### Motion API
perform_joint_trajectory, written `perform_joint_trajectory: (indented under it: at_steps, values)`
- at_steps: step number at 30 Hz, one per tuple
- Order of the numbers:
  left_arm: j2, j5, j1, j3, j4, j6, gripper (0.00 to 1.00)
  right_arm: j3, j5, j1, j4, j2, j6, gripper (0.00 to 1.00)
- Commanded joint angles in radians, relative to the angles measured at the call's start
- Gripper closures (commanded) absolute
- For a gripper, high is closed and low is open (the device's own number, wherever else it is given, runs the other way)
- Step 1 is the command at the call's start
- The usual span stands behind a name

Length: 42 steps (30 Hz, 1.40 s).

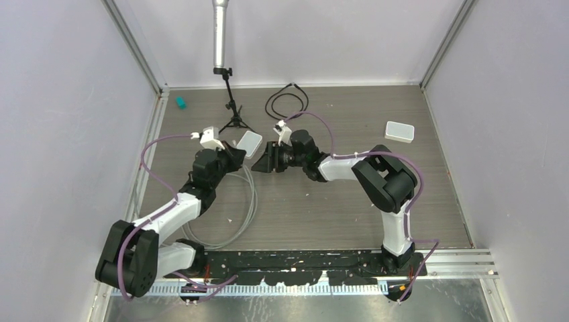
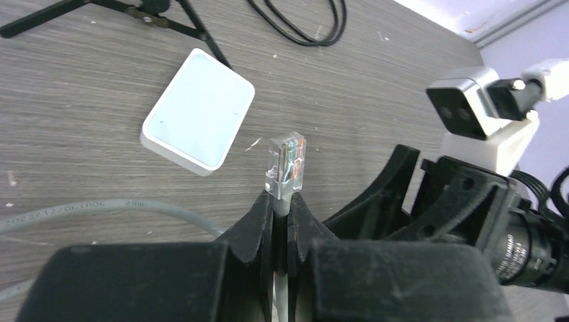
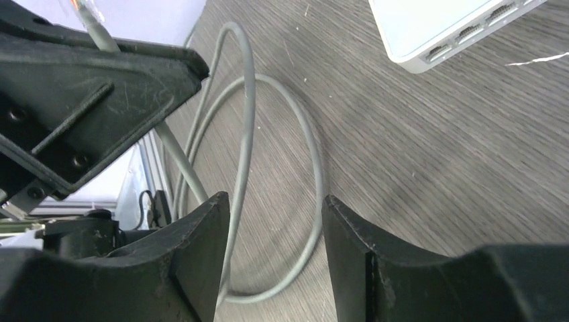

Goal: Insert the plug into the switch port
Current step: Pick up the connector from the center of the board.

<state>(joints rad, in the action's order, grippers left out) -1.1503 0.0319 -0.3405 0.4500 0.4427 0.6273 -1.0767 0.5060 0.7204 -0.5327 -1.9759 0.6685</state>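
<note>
The clear plug [image 2: 287, 164] stands upright on its grey cable, and my left gripper [image 2: 282, 201] is shut on the cable just behind it. The white switch [image 2: 199, 111] lies flat on the table beyond the plug and to its left, apart from it. In the right wrist view the switch [image 3: 436, 27] shows its row of ports [image 3: 470, 30] along the near side. My right gripper [image 3: 276, 204] stands open with nothing between its fingers, close beside the left gripper [image 3: 87, 80]. From above, the left gripper [image 1: 235, 155], right gripper [image 1: 263, 161] and switch [image 1: 249, 142] sit close together.
The grey cable [image 3: 308, 168] loops on the table under both grippers. A black tripod [image 1: 233, 114] and a thin black cable [image 1: 287, 100] are behind the switch. A second white box [image 1: 400, 131] lies at the right, a small teal object [image 1: 180, 102] at the far left.
</note>
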Motion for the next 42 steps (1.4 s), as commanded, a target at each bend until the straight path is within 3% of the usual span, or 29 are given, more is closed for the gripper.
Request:
perform_joint_trajectory:
  at_steps: [1,5,16,25,32,42]
  values:
    - [-0.028,-0.096,-0.006,0.004,0.133,0.001,1.0,-0.04,0.045,-0.007,-0.1,-0.022,0.057,0.44]
    - [-0.044,-0.115,-0.008,0.008,0.144,0.003,1.0,-0.046,0.055,-0.001,-0.104,-0.029,0.06,0.49]
    - [-0.059,-0.133,-0.011,0.015,0.153,-0.003,1.0,-0.083,0.079,0.015,-0.077,-0.055,0.051,0.49]
    - [-0.06,-0.132,-0.014,0.013,0.155,-0.006,1.0,-0.132,0.078,0.042,-0.007,-0.083,0.02,0.58]
    - [-0.029,-0.098,-0.014,0.001,0.144,-0.01,1.0,-0.141,0.078,0.042,0.011,-0.082,-0.001,0.91]
    - [0.157,-0.073,-0.054,0.008,-0.164,-0.021,1.0,-0.063,-0.129,0.034,0.049,0.006,-0.064,0.99]
